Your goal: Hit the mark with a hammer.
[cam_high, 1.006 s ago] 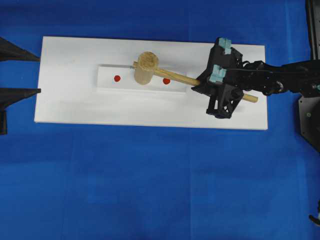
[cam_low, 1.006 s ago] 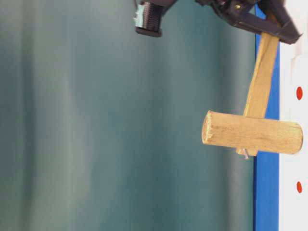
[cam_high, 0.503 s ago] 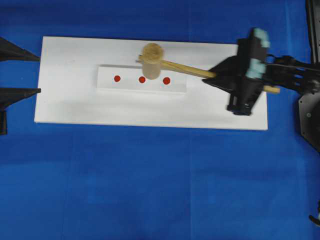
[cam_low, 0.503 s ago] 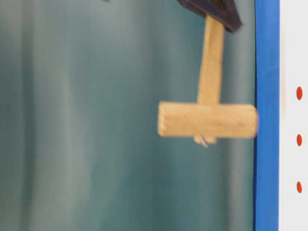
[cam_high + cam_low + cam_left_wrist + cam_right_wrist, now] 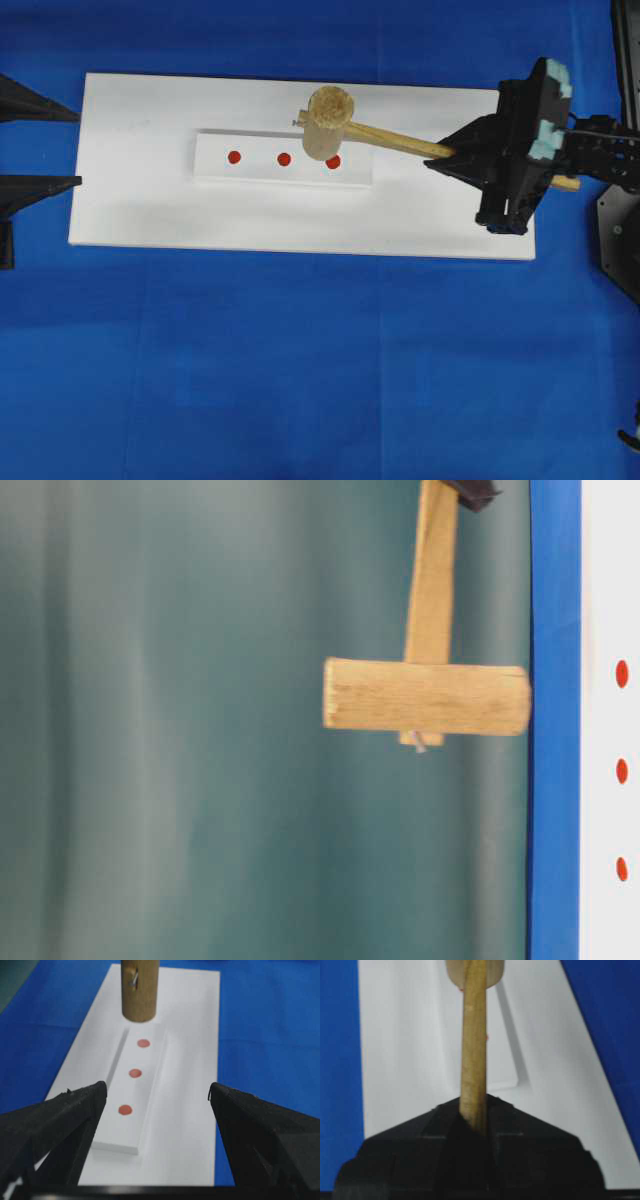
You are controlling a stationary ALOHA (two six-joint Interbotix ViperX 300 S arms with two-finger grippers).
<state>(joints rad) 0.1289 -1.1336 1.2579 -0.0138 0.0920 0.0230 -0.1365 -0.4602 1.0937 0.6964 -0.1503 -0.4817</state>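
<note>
My right gripper (image 5: 447,156) is shut on the long handle of the wooden hammer (image 5: 329,118) and holds it in the air. The thick head (image 5: 427,696) hangs clear of the surface, level with the right-hand red mark (image 5: 334,162), which it partly covers from above. Two more red marks (image 5: 284,159) (image 5: 234,157) lie bare on the raised white strip (image 5: 260,170). In the right wrist view the handle (image 5: 473,1045) runs straight out of the shut gripper (image 5: 474,1112). My left gripper (image 5: 157,1092) stands open at the board's left end, holding nothing.
The strip lies on a white board (image 5: 150,210) set on a blue cloth (image 5: 300,370). The right arm's base (image 5: 620,230) stands at the right edge.
The hammer head has risen off the strip's middle mark and shifted right, over the right-hand mark. My right gripper has drawn back to the right. The left gripper has not moved.
</note>
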